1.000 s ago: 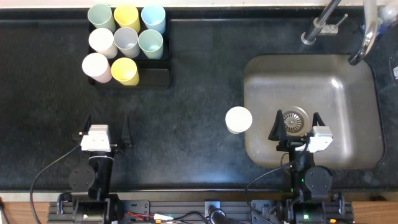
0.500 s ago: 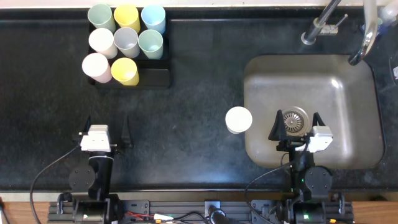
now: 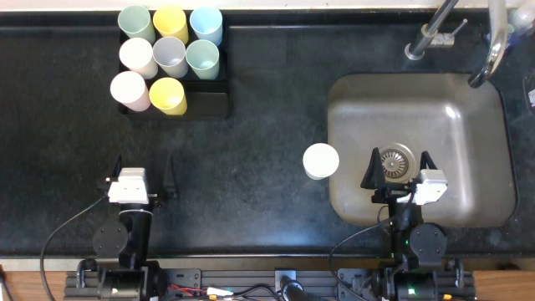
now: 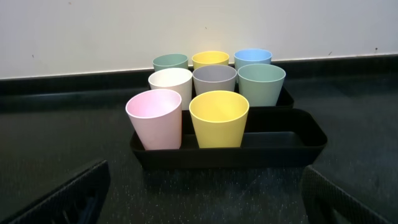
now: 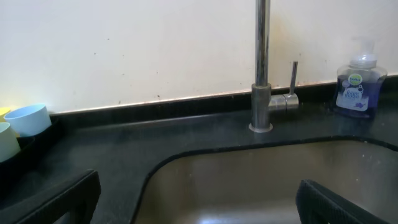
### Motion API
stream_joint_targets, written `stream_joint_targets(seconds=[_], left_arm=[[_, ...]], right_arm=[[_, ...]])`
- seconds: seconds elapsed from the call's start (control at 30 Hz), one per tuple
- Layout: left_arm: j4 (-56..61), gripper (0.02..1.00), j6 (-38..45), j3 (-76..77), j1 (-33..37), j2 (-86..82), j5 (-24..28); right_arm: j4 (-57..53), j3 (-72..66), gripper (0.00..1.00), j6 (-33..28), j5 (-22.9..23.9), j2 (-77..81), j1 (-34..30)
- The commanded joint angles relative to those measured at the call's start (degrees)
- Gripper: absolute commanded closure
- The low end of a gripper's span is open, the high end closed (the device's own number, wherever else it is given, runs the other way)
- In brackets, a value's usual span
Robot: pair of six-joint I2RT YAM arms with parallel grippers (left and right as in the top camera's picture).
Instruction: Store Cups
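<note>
While nothing has shifted since the earlier frames, the black tabletop (image 3: 267,109) carries a steel sink (image 3: 468,109) at right and a black tray (image 3: 209,104) at far left holding eight cups (image 3: 170,55). A lone white cup (image 3: 321,160) stands just beside the sink's left rim, well apart from the tray. The left gripper (image 3: 144,173) and right gripper (image 3: 398,167) rest near their bases, fingers spread open, empty. The right wrist view adds a faucet (image 5: 262,62) and soap bottle (image 5: 360,84); the left wrist view shows the pink cup (image 4: 155,118) leaning.
</note>
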Motion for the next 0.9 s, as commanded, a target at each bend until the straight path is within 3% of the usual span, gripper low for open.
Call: stream_joint_targets(seconds=[0.03,0.13,0.3,0.5,0.6,0.77,0.9], left_arm=[[-0.3,0.020,1.0,-0.1,0.0,-0.7,-0.5],[-0.3,0.020,1.0,-0.1,0.0,-0.7,-0.5],[-0.3,0.020,1.1,-0.1,0.0,-0.7,-0.5],[-0.3,0.020,1.0,-0.1,0.0,-0.7,-0.5],[-0.3,0.020,1.1,-0.1,0.0,-0.7,-0.5],[-0.3,0.020,1.0,-0.1,0.0,-0.7,-0.5],[-0.3,0.020,1.0,-0.1,0.0,-0.7,-0.5]], right_arm=[[0.7,-0.6,0.005,-0.2,-0.4,-0.5,-0.3],[-2.6,3.6,0.003,-0.2,-0.4,0.0,0.4],[-22.1,24.8,0.003,1.6,-3.3,10.8,2.6],[-58.8,57.0,0.003,1.1,-2.9,40.2,7.9],[-72.9,66.4,0.005,-1.0,-1.6,53.4,11.9],[-75.7,70.2,0.003,-10.1,4.3,70.0,15.0],[-73.8,73.7,0.005,-16.5,-0.7,80.8,15.7]])
